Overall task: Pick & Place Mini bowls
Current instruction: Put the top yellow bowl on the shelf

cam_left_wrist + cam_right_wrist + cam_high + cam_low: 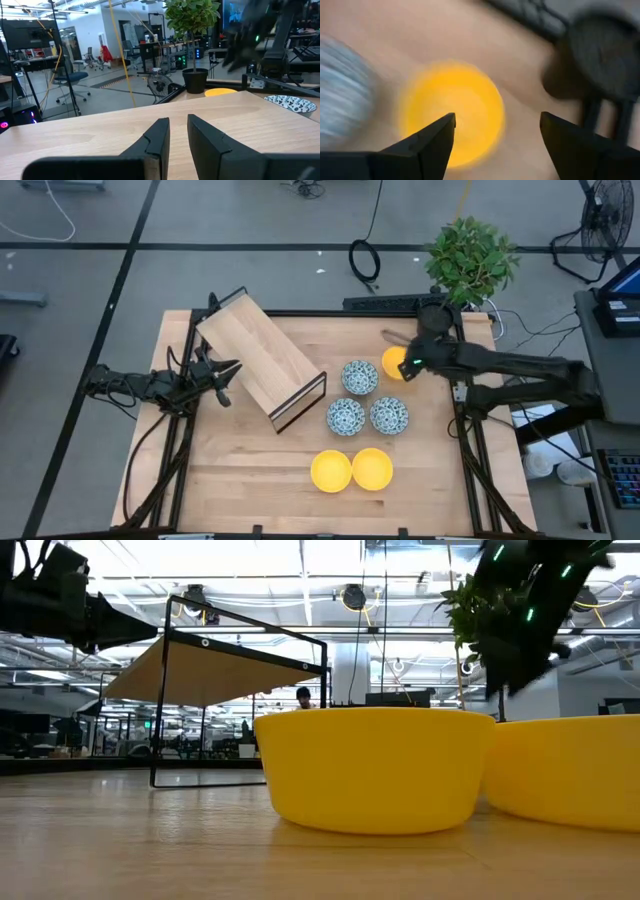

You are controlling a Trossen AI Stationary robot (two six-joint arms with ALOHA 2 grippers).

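Directly under the spread jaws of the right gripper: one mini bowl. Just beside it, another bowl; beyond, a pot.

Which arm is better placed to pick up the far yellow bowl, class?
The right. Its open gripper hangs right over that yellow bowl, while the left gripper waits across the table, beyond the wooden rack.

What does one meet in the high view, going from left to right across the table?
Left hand → wooden rack → three blue-patterned bowls, with two yellow bowls nearer the front → right hand above the third yellow bowl.
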